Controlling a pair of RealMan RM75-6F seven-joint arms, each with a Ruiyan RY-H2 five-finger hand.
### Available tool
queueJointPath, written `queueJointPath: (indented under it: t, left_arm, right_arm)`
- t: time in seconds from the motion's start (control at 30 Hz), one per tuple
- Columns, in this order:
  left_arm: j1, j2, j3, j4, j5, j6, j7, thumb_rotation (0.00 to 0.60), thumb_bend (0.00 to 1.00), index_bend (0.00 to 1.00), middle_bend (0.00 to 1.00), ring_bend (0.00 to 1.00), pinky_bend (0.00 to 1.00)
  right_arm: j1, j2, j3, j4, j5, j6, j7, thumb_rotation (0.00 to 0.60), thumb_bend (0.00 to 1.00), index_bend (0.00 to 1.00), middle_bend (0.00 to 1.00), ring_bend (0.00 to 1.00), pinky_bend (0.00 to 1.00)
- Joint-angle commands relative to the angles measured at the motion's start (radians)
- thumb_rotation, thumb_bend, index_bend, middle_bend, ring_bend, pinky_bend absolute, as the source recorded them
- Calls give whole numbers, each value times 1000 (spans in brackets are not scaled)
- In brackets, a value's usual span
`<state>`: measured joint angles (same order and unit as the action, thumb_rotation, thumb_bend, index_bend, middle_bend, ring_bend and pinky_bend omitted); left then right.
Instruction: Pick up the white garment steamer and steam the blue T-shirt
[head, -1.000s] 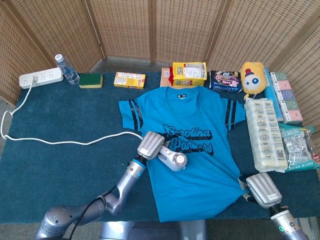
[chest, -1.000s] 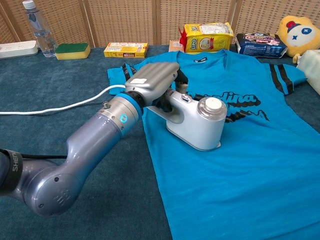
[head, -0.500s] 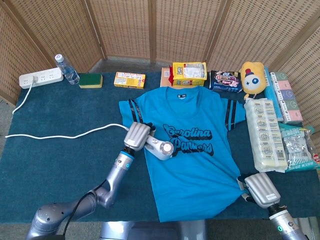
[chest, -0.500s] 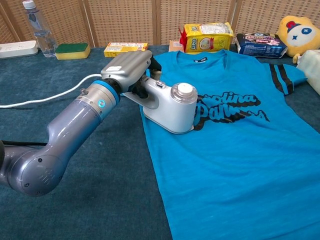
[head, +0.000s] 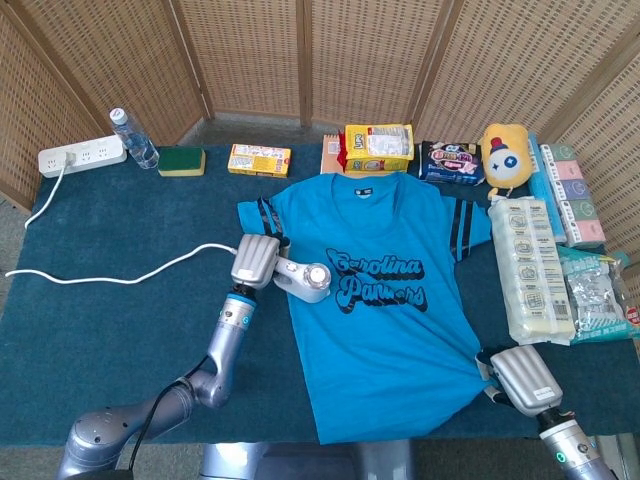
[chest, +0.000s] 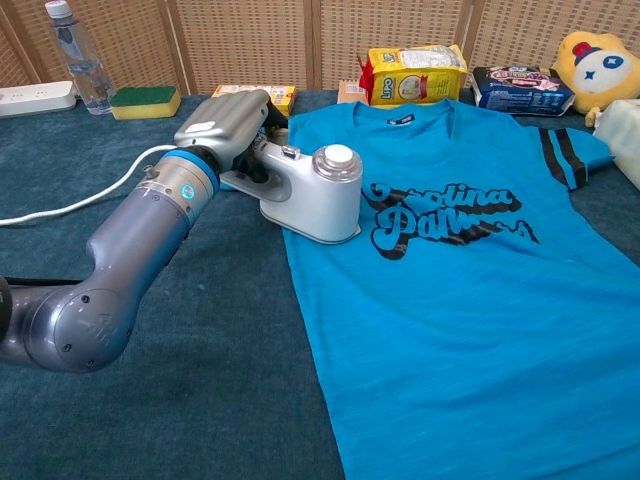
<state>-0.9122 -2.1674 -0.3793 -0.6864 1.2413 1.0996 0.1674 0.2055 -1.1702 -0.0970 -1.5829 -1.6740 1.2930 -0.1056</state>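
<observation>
The left hand (chest: 225, 125), a smooth grey metallic shell on a blue-ringed wrist, grips the handle of the white garment steamer (chest: 310, 190), a glossy rounded plastic body with a round cap on top. The steamer sits on the left edge of the blue T-shirt (head: 375, 300), close to the striped sleeve, just left of the dark script lettering. The shirt lies flat and soft on the tabletop (head: 110, 310), which is covered in a dark teal, carpet-like cloth. A white cord (head: 110, 275) snakes from the steamer toward the power strip (head: 82, 155) at the far left.

Compared with a second ago, the steamer has slid off the printed lettering toward the shirt's left side, and the cord has shifted with it.

The right hand (head: 520, 380) rests at the shirt's lower right hem, boxy and grey; whether its fingers hold the fabric I cannot tell.

Along the back edge sit a clear plastic bottle (head: 133, 138), a green sponge (head: 181, 160) and a yellow plush toy (head: 504, 155).
</observation>
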Motion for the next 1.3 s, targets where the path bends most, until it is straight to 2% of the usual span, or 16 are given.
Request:
queueJointPath:
  t: [0.03, 0.27, 0.53, 0.73, 1.13, 1.3]
  left_arm:
    - [-6, 4, -13, -17, -16, -4, 26, 600, 380, 696, 749, 670, 753]
    - [-20, 7, -44, -58, -72, -42, 84, 600, 380, 695, 749, 670, 753]
    - [-18, 5, -40, -100, -104, -69, 122, 600, 380, 696, 749, 670, 753]
    - [3, 17, -16, -166, -121, -85, 157, 600, 380, 695, 749, 670, 753]
    - [74, 126, 56, -437, -148, -92, 267, 600, 380, 695, 749, 670, 753]
    - [79, 149, 74, -490, -150, -85, 300, 600, 380, 695, 749, 670, 753]
  right_arm:
    - [-1, 0, 0, -1, 0, 1, 0, 600, 423, 656, 590, 630, 787]
    - [-4, 3, 2, -6, 5, 4, -7, 600, 423, 656, 590, 631, 788]
    - [-4, 5, 5, -13, 10, 2, -15, 600, 423, 656, 591, 631, 788]
    - [-4, 6, 5, -20, 11, 0, -23, 600, 423, 656, 591, 632, 788]
    - [-4, 7, 6, -26, 7, 1, -29, 600, 423, 656, 593, 634, 790]
    - [-5, 8, 6, -27, 6, 4, -28, 600, 423, 656, 593, 634, 790]
